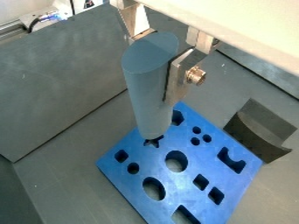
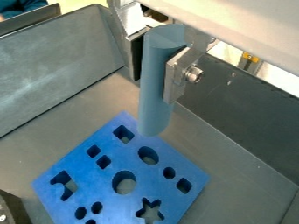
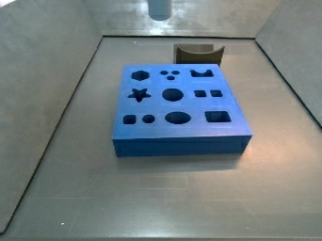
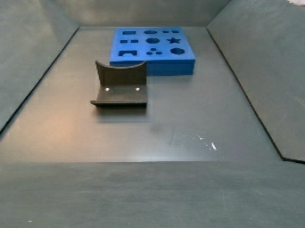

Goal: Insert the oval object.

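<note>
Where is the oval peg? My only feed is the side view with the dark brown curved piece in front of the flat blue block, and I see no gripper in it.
Observer: The tall pale grey-blue oval peg is clamped upright in the jaws of the gripper, above the flat blue block with shaped holes.
Operator: Is it in a hole yet?
Observer: No. In a side view only its lower end shows, at the frame's top edge and clear of the block, whose holes all look empty.
Operator: Is it straight in the grip?
Observer: In both wrist views it runs in line with the flat silver finger; I see no tilt.
</note>
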